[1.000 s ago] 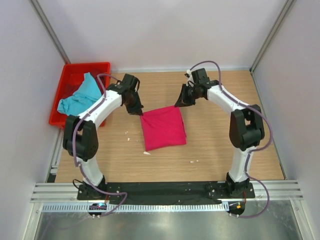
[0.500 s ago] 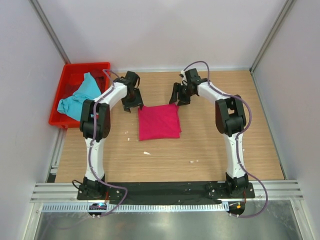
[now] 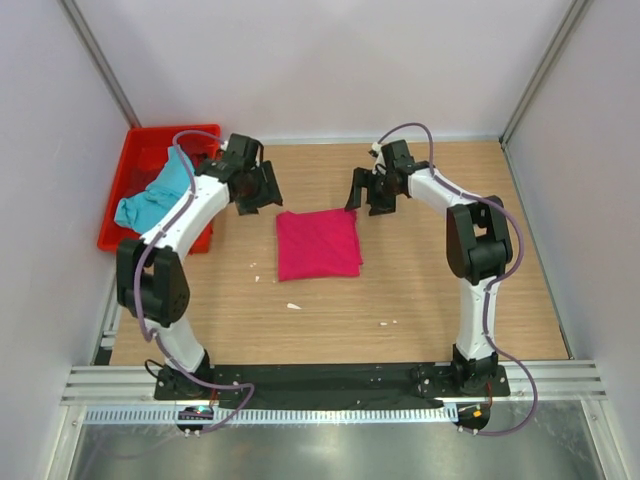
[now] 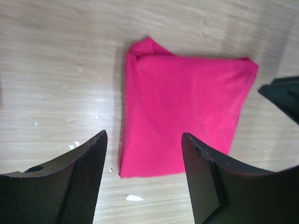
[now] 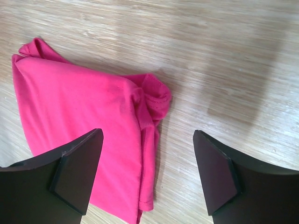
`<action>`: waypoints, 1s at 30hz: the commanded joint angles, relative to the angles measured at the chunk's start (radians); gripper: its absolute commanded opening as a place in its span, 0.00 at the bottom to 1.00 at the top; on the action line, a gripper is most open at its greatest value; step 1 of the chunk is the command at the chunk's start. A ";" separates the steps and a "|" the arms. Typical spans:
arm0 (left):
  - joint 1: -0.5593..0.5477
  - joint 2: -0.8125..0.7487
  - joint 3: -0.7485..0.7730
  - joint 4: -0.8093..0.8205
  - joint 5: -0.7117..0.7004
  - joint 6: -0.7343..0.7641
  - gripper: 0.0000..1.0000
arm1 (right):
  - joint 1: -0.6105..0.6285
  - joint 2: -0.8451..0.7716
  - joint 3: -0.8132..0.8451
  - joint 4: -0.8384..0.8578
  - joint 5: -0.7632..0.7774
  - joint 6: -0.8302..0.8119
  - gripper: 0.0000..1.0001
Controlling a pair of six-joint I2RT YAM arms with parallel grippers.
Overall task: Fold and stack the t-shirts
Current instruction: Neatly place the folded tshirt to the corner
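Observation:
The magenta-pink t-shirt point(image 3: 318, 244) lies folded into a flat square in the middle of the table; it also shows in the left wrist view point(image 4: 182, 107) and the right wrist view point(image 5: 84, 140). The turquoise-blue t-shirt point(image 3: 160, 190) lies crumpled in the red crate point(image 3: 125, 170) at the back left. My left gripper point(image 3: 256, 194) is open and empty, raised above the table just beyond the pink shirt's far left corner. My right gripper point(image 3: 370, 197) is open and empty, low down just beyond the far right corner.
The red crate stands against the left wall. A few small white scraps point(image 3: 293, 306) lie on the wooden table point(image 3: 420, 290) in front of the shirt. Grey walls close in the back and both sides.
Both grippers let go of the pink shirt's far corners and opened; the left one lifted away and moved left toward the crate. The shirt settled flat as a folded square.

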 commanded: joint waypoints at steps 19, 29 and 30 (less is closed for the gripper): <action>-0.170 -0.659 -0.371 -0.139 0.064 -0.220 0.64 | 0.005 0.124 0.010 0.151 -0.168 0.029 0.58; -0.170 -0.800 -0.408 -0.204 0.042 -0.268 0.61 | 0.004 0.146 0.026 0.180 -0.166 0.120 0.08; -0.170 -0.807 -0.412 -0.207 0.041 -0.270 0.61 | 0.002 0.144 0.024 0.180 -0.154 0.126 0.03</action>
